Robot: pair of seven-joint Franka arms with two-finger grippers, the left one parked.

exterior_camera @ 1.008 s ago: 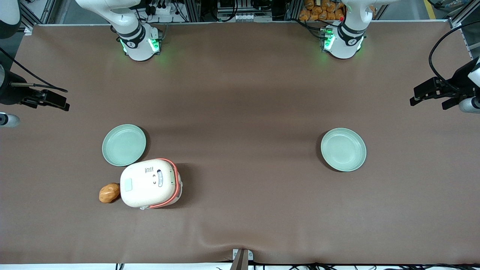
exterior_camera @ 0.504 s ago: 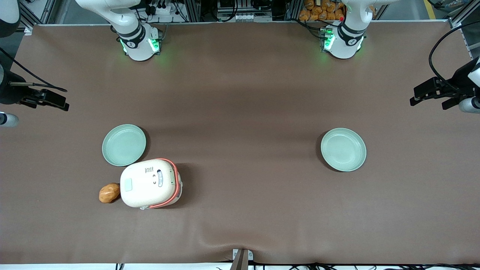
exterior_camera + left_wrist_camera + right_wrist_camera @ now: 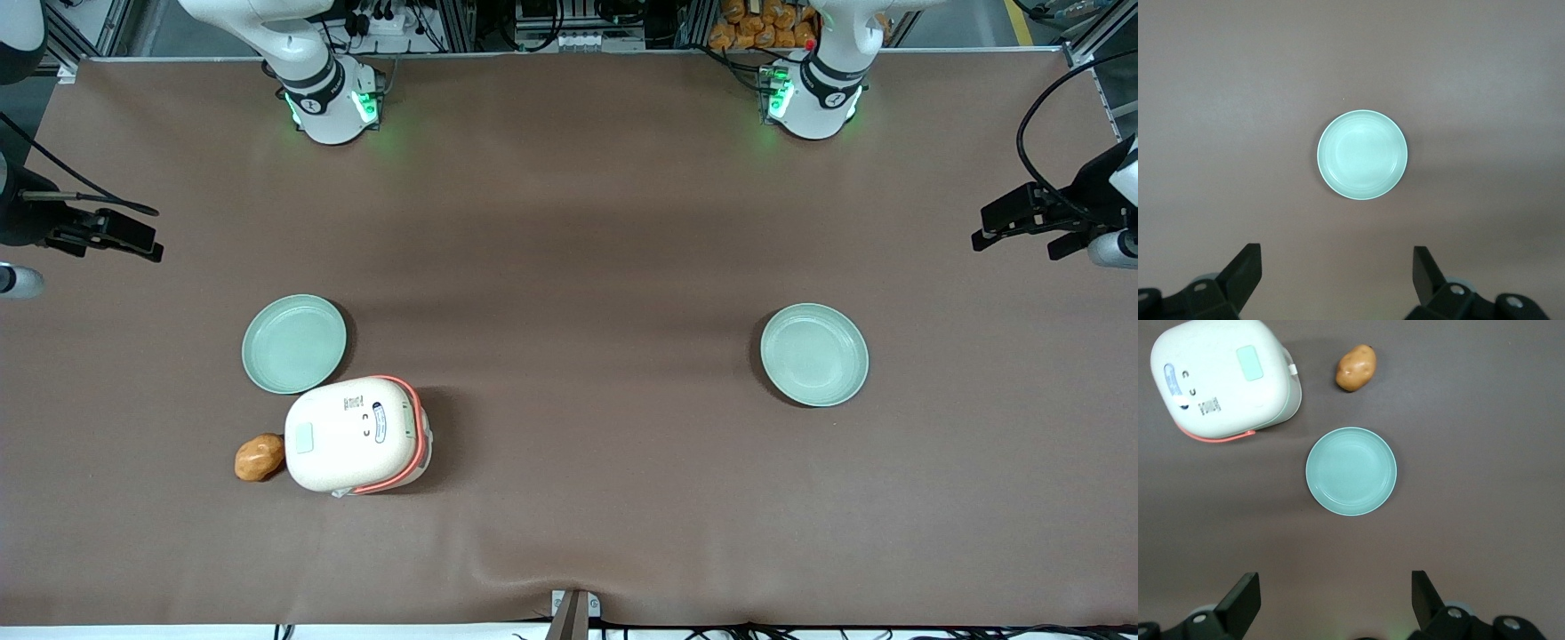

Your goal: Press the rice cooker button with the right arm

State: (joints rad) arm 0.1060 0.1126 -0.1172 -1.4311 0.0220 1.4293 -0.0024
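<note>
Brown table [image 3: 569,267] holds a rice cooker [image 3: 356,434], near a plate [image 3: 294,344]; gripper [image 3: 1336,603] hangs high above, fingers spread wide, apparently empty.

The front camera looks steeply down over the whole table [image 3: 569,222]. The right wrist camera, high above its gripper [image 3: 1335,603] with fingers spread, shares the rice cooker [image 3: 356,434], potato [image 3: 259,457] and 1 plate [image 3: 293,343].
</note>
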